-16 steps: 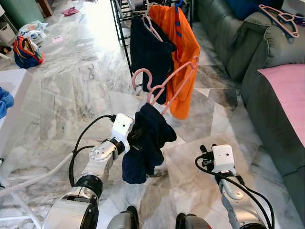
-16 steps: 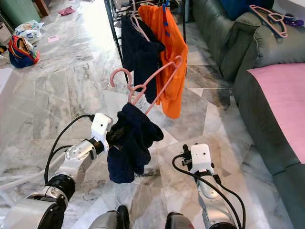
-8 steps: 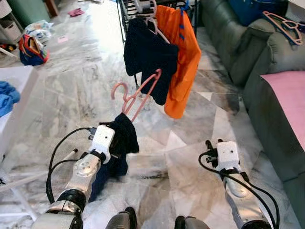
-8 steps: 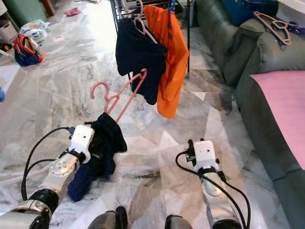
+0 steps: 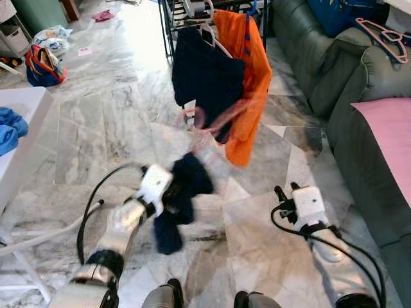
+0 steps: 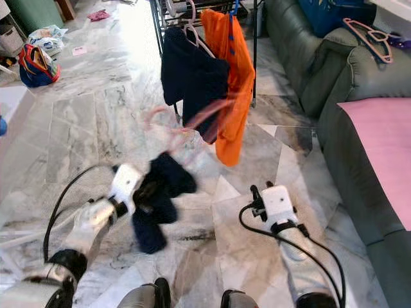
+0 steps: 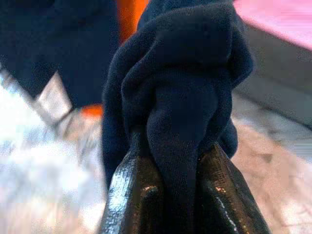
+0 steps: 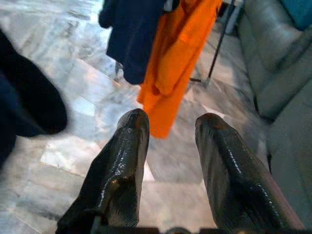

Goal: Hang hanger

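Note:
My left gripper (image 5: 173, 190) is shut on a bunched dark navy garment (image 5: 183, 192), which fills the space between its fingers (image 7: 131, 185) in the left wrist view. A pink hanger (image 5: 215, 122) rises from the garment toward the rack, smeared by motion. The black clothes rack (image 5: 168, 22) stands ahead with a navy garment (image 5: 205, 77) and an orange garment (image 5: 252, 83) hanging from it. My right gripper (image 5: 286, 189) is low on the right, open and holding nothing, pointing at the orange garment (image 8: 175, 58).
A green sofa (image 5: 347, 83) with a pink cloth (image 5: 388, 135) runs along the right, with pink hangers (image 5: 382, 29) on its arm. A white table (image 5: 19, 119) with blue cloth (image 5: 8, 128) is at the left. A colourful bag (image 5: 42, 64) lies far left on the marble floor.
My left gripper has swung the navy garment and pink hanger rightward toward the rack; both are now blurred. The right gripper has hardly moved.

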